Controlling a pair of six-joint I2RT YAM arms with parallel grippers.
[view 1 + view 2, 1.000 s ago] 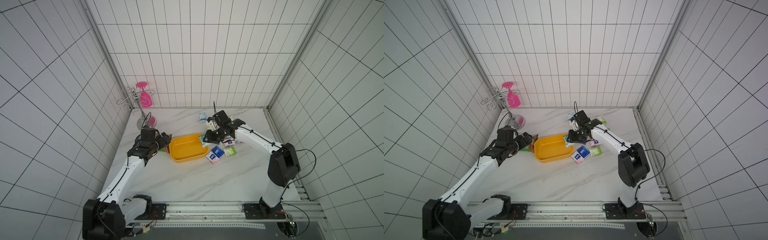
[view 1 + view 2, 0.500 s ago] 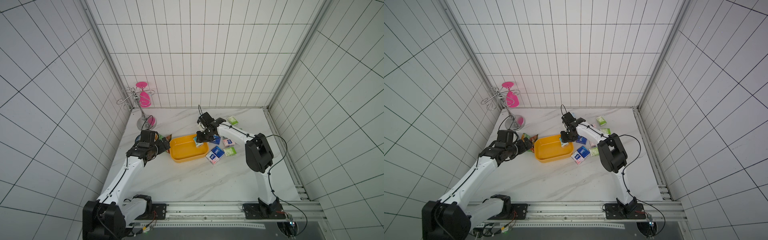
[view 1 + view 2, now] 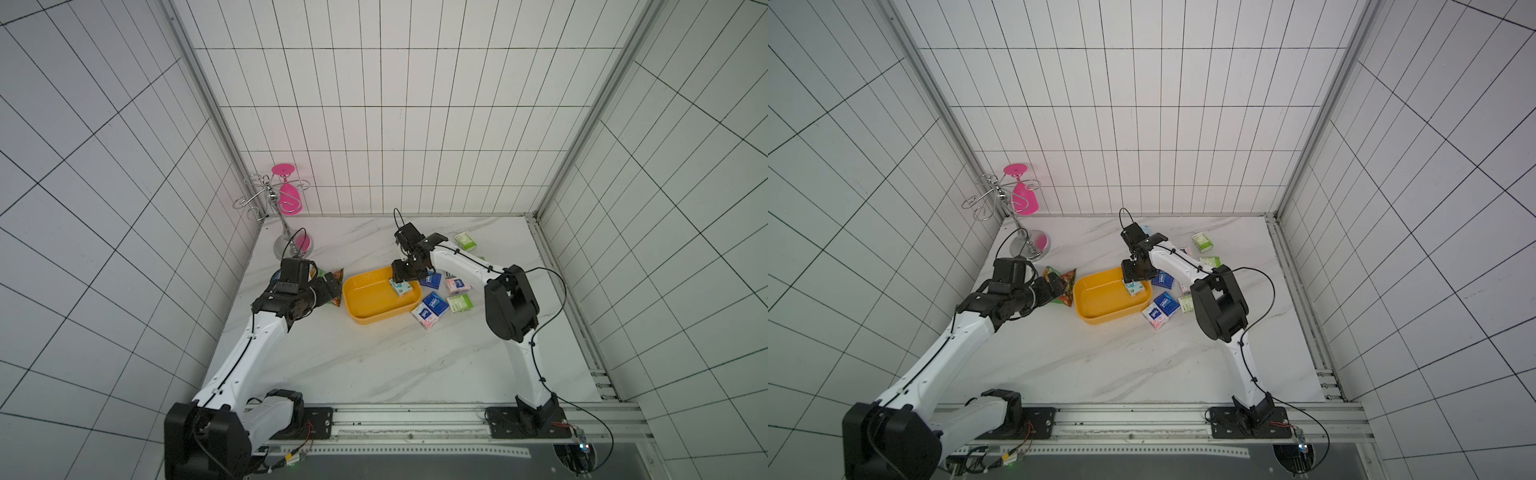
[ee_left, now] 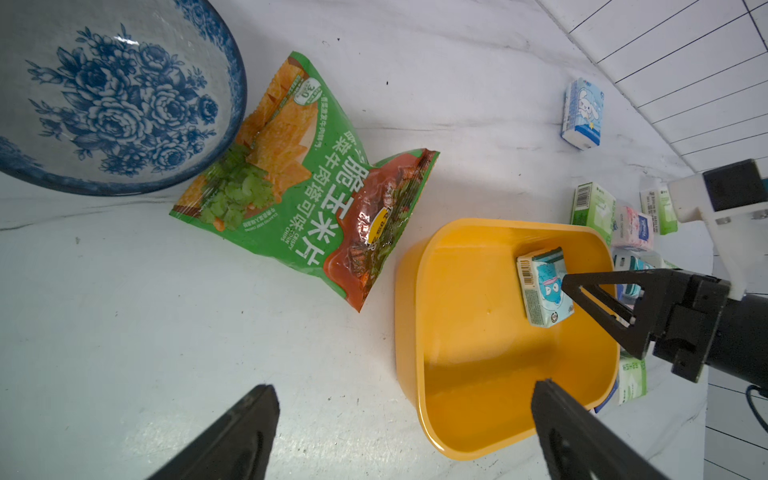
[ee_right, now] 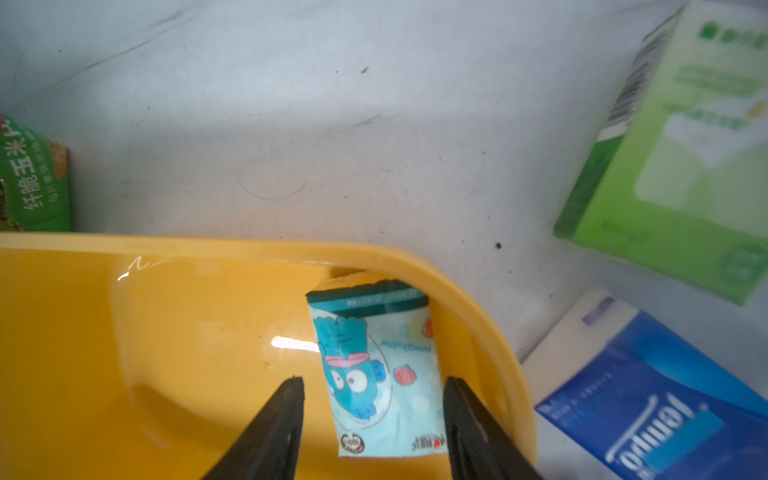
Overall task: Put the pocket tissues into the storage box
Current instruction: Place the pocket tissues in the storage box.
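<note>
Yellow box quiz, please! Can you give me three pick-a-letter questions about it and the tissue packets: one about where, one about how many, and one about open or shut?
1. Where does the teal cartoon packet lie?
A. inside the yellow storage box
B. outside it
C. balanced on its rim

2. How many packets are in the box?
A. five
B. one
C. three

3. How is the left gripper?
A. shut on a packet
B. shut on nothing
C. open and empty

Answers:
1 A: it rests on the box floor near a corner wall.
2 B: only the teal one shows inside.
3 C: its fingers stand wide apart, gripping nothing.
</note>
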